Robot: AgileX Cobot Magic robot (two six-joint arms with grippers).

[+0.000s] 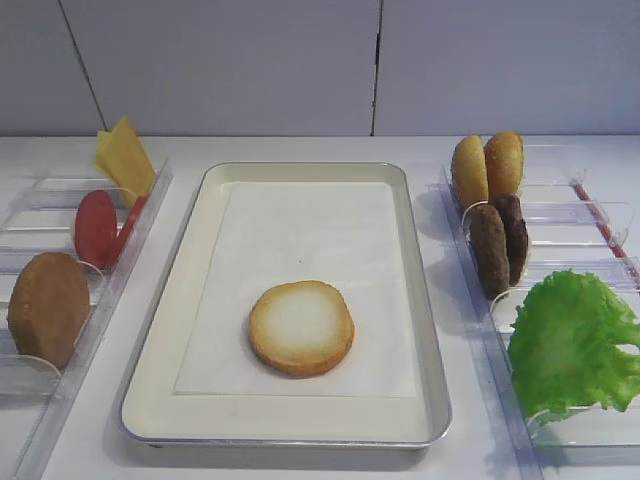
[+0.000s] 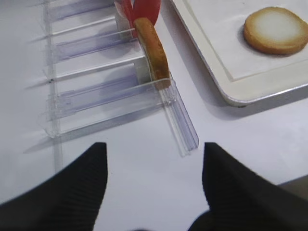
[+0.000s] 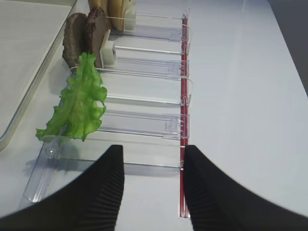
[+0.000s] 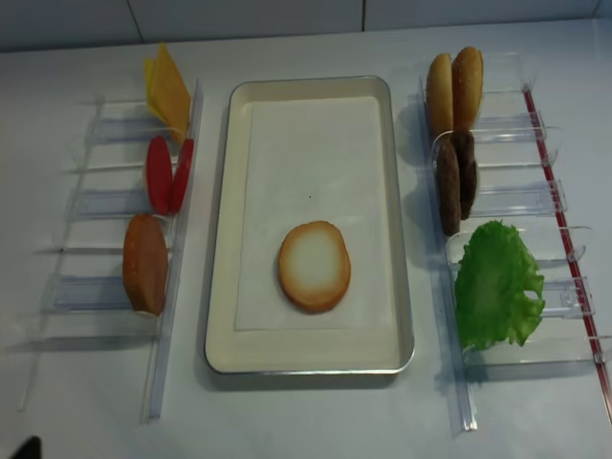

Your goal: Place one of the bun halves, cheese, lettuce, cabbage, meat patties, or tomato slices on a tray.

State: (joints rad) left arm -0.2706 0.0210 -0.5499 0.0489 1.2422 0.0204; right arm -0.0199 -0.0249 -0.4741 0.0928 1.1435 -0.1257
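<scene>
A pale-faced bun half (image 1: pixel 301 326) (image 4: pixel 315 266) (image 2: pixel 275 30) lies flat on the paper liner of the cream tray (image 1: pixel 165 345) (image 4: pixel 222 239), toward its near end. Cheese (image 1: pixel 124 156) (image 4: pixel 168 92) and tomato slices (image 1: pixel 100 227) (image 4: pixel 167 174) stand in the left bins. Meat patties (image 1: pixel 498 243) (image 4: pixel 456 178) (image 3: pixel 85 38) and the lettuce (image 1: pixel 572 342) (image 4: pixel 495 283) (image 3: pixel 77 103) stand in the right bins. My left gripper (image 2: pixel 154 156) hangs open over bare table near the left bins, holding nothing. My right gripper (image 3: pixel 153 159) is open and empty by the near end of the right bins. Cabbage is out of view.
A brown-faced bun half (image 1: pixel 48 307) (image 4: pixel 145 263) (image 2: pixel 153 50) stands on edge in the left clear bin rack (image 4: pixel 86 287). Domed golden buns (image 1: pixel 487 166) (image 4: pixel 453 88) stand at the far end of the right rack (image 4: pixel 535 206), which has a red strip (image 3: pixel 183 96) along its outer side.
</scene>
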